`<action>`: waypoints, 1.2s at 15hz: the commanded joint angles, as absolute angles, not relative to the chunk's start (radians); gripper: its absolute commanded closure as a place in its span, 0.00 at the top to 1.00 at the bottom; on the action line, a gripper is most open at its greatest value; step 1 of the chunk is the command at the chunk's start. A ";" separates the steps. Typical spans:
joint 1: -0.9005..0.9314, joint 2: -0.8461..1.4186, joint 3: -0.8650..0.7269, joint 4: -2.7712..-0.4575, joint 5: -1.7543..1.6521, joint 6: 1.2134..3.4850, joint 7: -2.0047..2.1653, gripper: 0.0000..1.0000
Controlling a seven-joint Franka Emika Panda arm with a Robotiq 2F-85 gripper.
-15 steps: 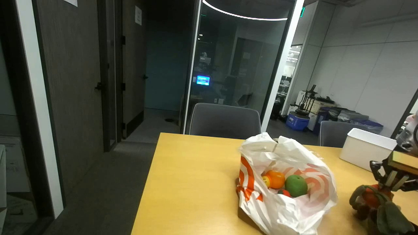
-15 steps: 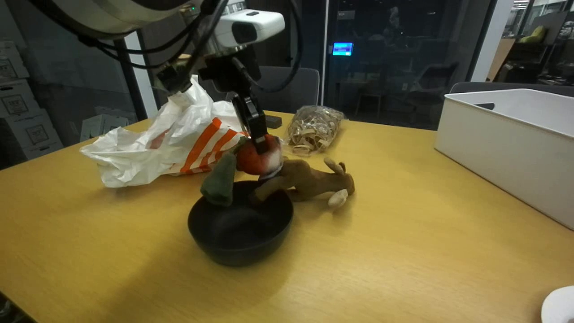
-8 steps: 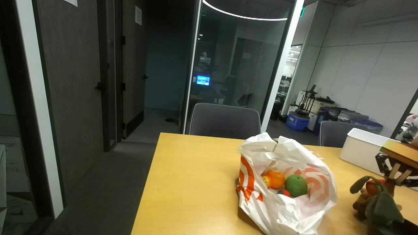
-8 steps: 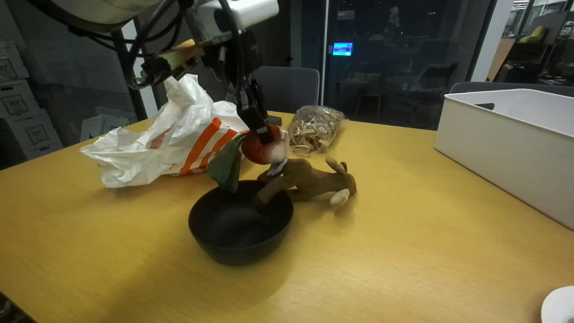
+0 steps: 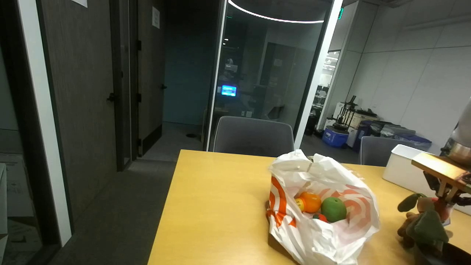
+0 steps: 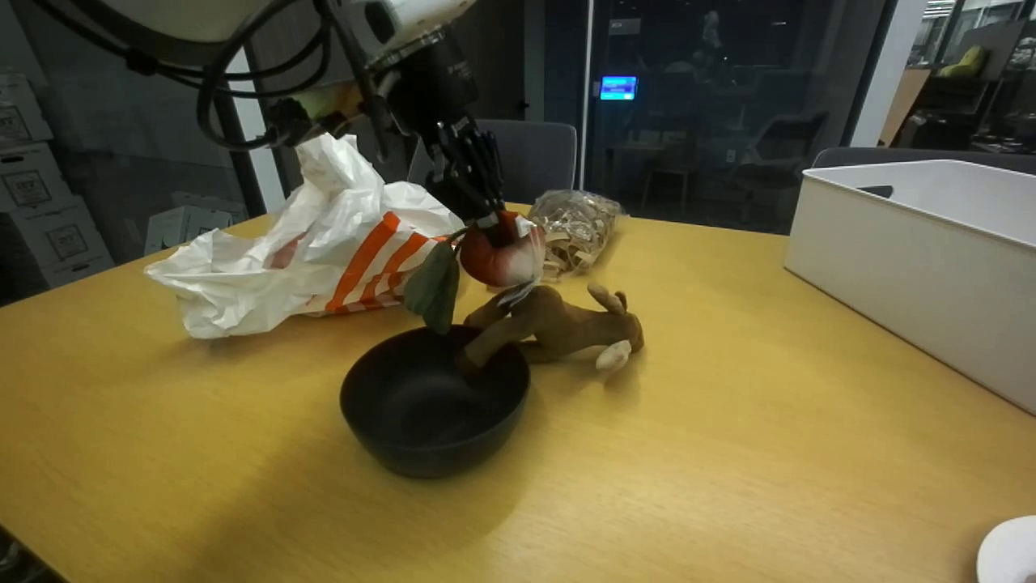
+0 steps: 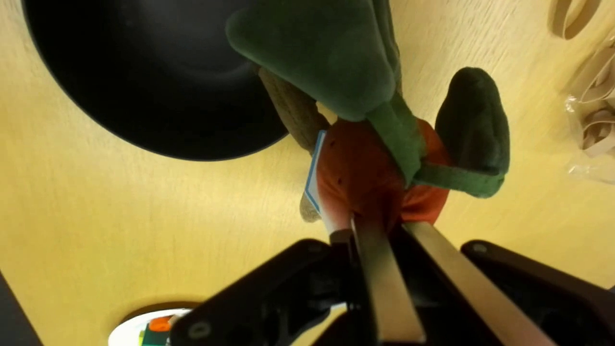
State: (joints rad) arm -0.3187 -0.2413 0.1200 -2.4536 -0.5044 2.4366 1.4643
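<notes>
We see the gripper (image 7: 383, 226) clamped on a red plush fruit (image 6: 495, 265), its two fingers (image 7: 388, 288) pinching the cloth so that the fruit hangs directly below their tips, lifted off the table (image 6: 696, 470). Green leaves (image 7: 331, 57) droop from the fruit, and a white tag (image 7: 315, 170) with a blue border juts out beside it. In an exterior view, the largest leaf hangs by the rim of a black bowl (image 6: 388, 441); we cannot tell whether they touch. Just below the fruit, a brown plush animal (image 6: 587, 329) lies on the table, one leg reaching over the bowl's rim. Near these we find a clear bag of tan bands (image 6: 581, 223) and a crumpled white bag (image 5: 323, 244) with orange stripes, whose mouth shows an orange fruit (image 5: 311, 201), a green fruit (image 5: 334, 209) and something small and red. Well apart from the gripper stands a white bin (image 6: 914, 251), and the wrist view catches part of a white dish (image 7: 126, 331). The tabletop itself is yellow and wood-toned. Past it we make out gray chairs (image 5: 254, 136), a glass wall (image 5: 279, 70) with a lit blue screen (image 5: 229, 90) showing in it, dark doors (image 5: 79, 92) and blue bins (image 5: 335, 137) on the floor.
</notes>
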 commanded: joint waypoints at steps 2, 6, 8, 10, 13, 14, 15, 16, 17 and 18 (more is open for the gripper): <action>-0.252 -0.116 0.109 -2.335 -0.560 2.328 1.645 0.05; -0.182 -0.036 0.067 -2.271 -0.492 2.345 1.697 0.05; -0.156 -0.004 0.048 -2.237 -0.497 2.315 1.747 0.33; -0.134 0.012 0.028 -2.218 -0.493 2.295 1.769 0.40; -0.110 0.010 0.002 -2.209 -0.481 2.288 1.783 0.63; -0.106 -0.009 -0.006 -2.219 -0.470 2.303 1.773 0.72; -0.102 -0.023 -0.011 -2.223 -0.469 2.305 1.766 0.79; -0.100 -0.042 -0.014 -2.233 -0.472 2.316 1.753 0.85; -0.096 -0.072 -0.015 -2.252 -0.482 2.339 1.725 0.94; -0.092 -0.102 -0.014 -2.274 -0.482 2.376 1.668 0.99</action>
State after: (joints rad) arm -0.1185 -0.0116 0.0024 -2.2305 -0.4856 2.3233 1.7560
